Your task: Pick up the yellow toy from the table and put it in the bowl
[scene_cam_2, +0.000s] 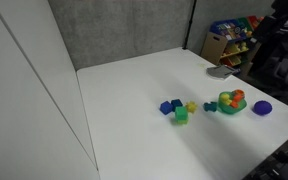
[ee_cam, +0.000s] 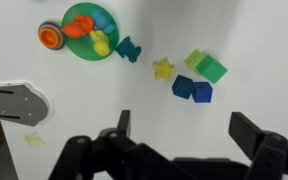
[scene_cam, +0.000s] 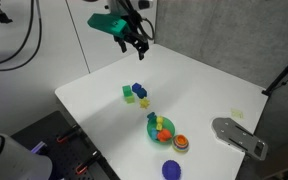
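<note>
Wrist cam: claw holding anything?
No, the claw is open and empty, while the yellow toy lies on the table beyond it.

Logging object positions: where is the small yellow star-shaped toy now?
Wrist view: the yellow toy lies on the white table between the teal toy and the green cube, outside the green bowl.

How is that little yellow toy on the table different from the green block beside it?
The yellow toy is bright yellow and knobbly, almost star-shaped; the green cube is green and boxy. The yellow toy looks smaller than the green cube and lies nearer the bowl. The yellow toy rests on the white table and the green cube on a lime-green block, both untouched.
</note>
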Robot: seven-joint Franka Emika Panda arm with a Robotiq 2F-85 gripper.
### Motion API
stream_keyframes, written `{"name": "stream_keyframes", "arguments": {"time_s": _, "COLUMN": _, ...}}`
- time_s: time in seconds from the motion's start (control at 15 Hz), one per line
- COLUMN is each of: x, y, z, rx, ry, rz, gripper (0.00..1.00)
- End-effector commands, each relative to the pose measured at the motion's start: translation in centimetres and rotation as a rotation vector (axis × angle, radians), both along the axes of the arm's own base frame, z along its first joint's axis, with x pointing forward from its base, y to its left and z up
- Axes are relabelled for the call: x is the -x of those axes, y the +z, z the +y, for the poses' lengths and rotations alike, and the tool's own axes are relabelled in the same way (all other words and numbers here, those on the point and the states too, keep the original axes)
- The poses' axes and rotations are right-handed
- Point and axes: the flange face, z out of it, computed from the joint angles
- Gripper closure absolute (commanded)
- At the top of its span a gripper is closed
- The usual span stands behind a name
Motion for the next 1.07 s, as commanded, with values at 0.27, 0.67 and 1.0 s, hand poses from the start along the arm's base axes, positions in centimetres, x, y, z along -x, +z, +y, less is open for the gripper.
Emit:
{"name": "stream_keyframes", "arguments": {"time_s": 0.27, "x": -6.6, "y": -7.4, "z": 0.3, "rx": -0.016, "ry": 0.146, "rz": 0.067, "gripper": 0.0}}
{"name": "stream_keyframes", "arguments": {"time_s": 0.67, "x": -10.1, "y": -11.8, "z": 0.0, "rx": 0.057, "ry": 0.268, "rz": 0.128, "gripper": 0.0}}
{"name": "stream_keyframes", "arguments": {"time_s": 1.0, "x": -9.6, "y": -12.5, "z": 0.2, "rx": 0.044, "ry": 0.263, "rz": 0.14, "gripper": 0.0}}
